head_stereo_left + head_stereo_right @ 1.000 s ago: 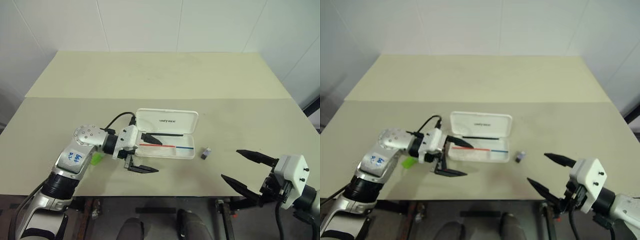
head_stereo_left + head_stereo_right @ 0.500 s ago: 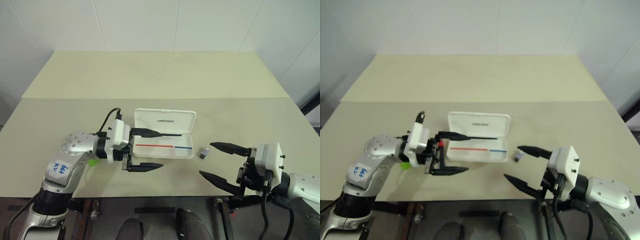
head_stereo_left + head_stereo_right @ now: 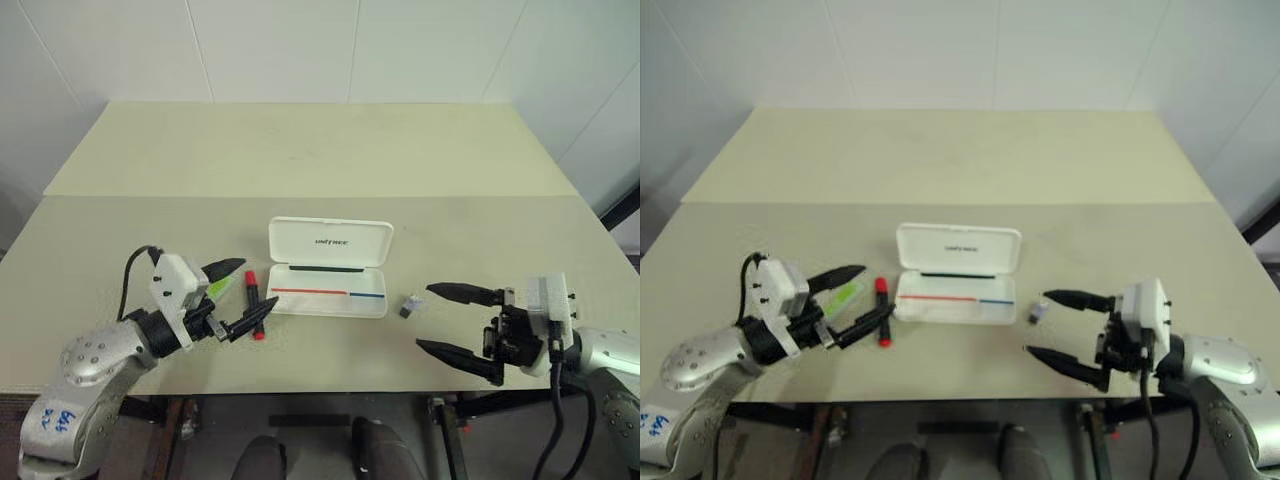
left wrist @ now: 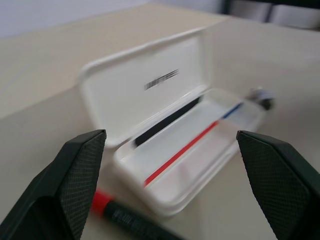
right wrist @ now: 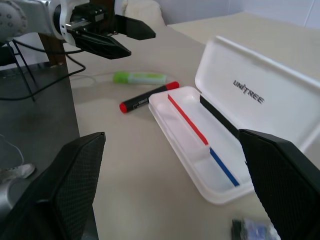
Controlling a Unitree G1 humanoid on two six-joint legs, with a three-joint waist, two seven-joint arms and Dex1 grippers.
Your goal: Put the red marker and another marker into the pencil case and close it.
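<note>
1. Left end effector [image 3: 240, 297] has pulled back from the pencil case [image 3: 329, 267] toward the desk's [image 3: 480, 170] near-left edge; right end effector [image 3: 462, 320] has swung in beside the grey block [image 3: 410, 304].
2. Both end effectors are spread wide, holding nothing.
3. Pencil case lies open at desk centre, nothing loaded inside.
4. Red marker [image 3: 253, 303] lies on the desk at the case's 9 o'clock; green highlighter [image 3: 843, 296] is just beyond it, same direction.

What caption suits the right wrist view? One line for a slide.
Open case on the table, red marker and green highlighter beside it, open left gripper beyond.
</note>
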